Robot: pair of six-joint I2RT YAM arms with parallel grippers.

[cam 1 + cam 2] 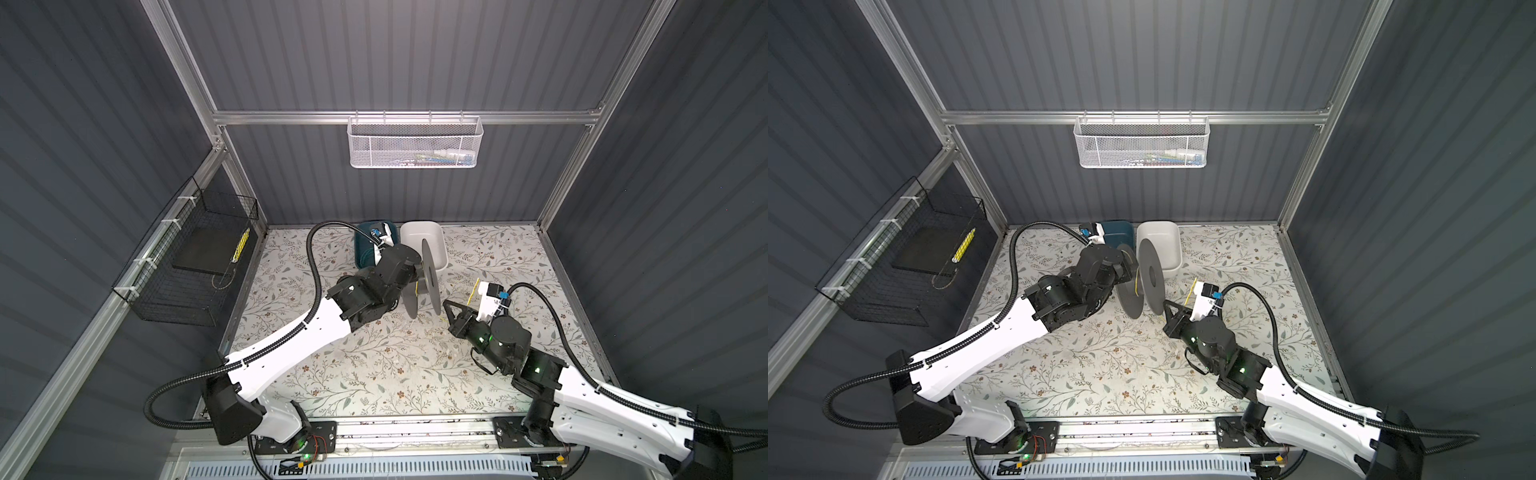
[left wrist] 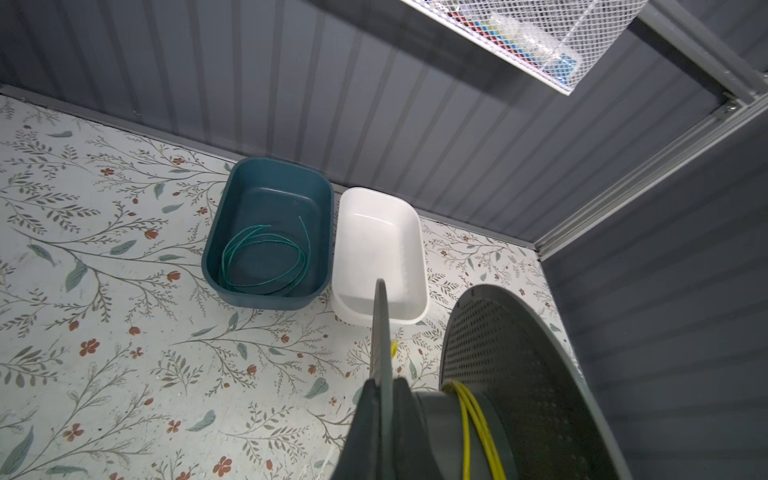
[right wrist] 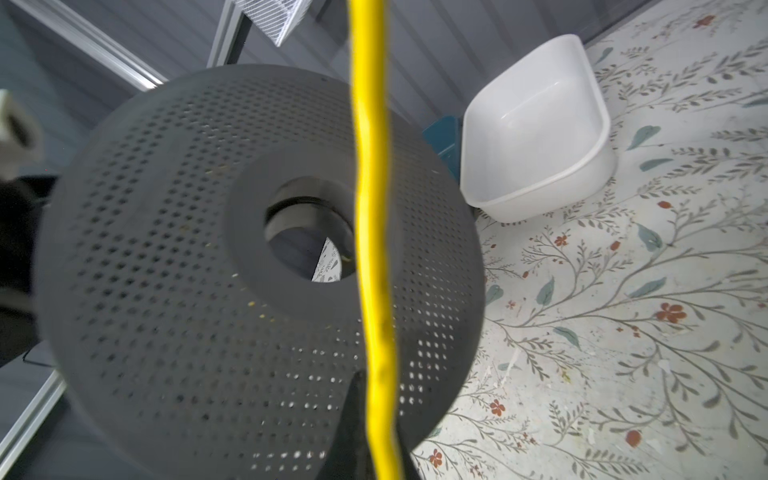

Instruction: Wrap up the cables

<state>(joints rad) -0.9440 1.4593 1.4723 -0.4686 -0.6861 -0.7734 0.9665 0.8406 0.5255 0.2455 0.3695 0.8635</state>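
The left gripper [image 2: 384,399] squeezes the edge of the gray spool [image 3: 166,249]. The right gripper [image 1: 449,306] pinches the yellow cable [image 3: 370,208], which wraps the spool's middle. The green cable [image 2: 266,257] lies curled in the blue tub [image 2: 249,195], touching no gripper.

Matt perforated plastic spool [image 3: 166,249], smooth white plastic bin [image 3: 536,124], glossy yellow cable [image 3: 370,166], metal mesh basket [image 1: 415,143].
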